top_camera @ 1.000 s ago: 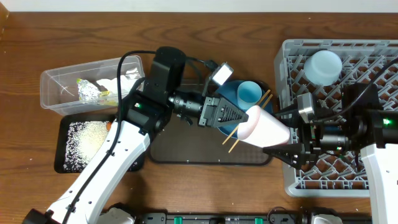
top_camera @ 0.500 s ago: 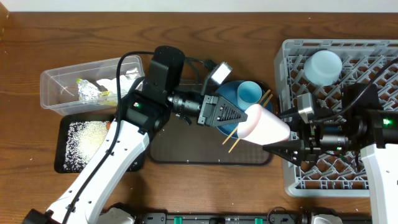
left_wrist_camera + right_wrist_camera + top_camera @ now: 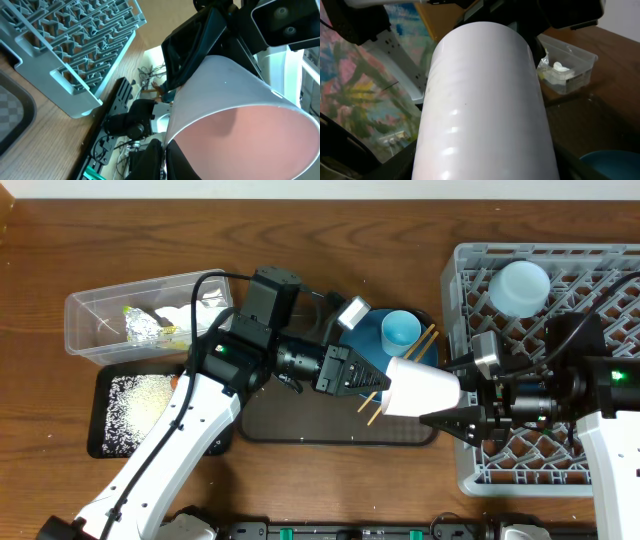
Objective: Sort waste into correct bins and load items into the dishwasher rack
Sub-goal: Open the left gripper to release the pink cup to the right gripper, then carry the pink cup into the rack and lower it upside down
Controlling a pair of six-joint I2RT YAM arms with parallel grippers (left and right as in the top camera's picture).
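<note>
The pink cup (image 3: pixel 420 388) hangs on its side above the brown serving tray's right end, held from both sides. My left gripper (image 3: pixel 386 384) is shut on its rim, one finger inside the pink mouth (image 3: pixel 235 130). My right gripper (image 3: pixel 446 394) is closed round the cup's whitish body (image 3: pixel 485 100), a finger against each side. The grey dishwasher rack (image 3: pixel 455 280) lies at the right with a pale bowl (image 3: pixel 523 285) upside down in it. A light blue cup (image 3: pixel 401 330) and the chopsticks (image 3: pixel 428 338) rest on the blue plate (image 3: pixel 372 340).
The clear tub (image 3: pixel 88 305) at the left holds foil (image 3: pixel 140 328) and tissue (image 3: pixel 185 315). In front of it the black tray (image 3: pixel 100 445) holds rice (image 3: pixel 135 400), with a bit of orange carrot (image 3: pixel 175 382) at its edge. The brown serving tray (image 3: pixel 310 420) lies mid-table.
The right gripper's fingers have closed in onto the cup's body. The cup and the left gripper have shifted slightly down and to the left, with the cup tipping more level.
</note>
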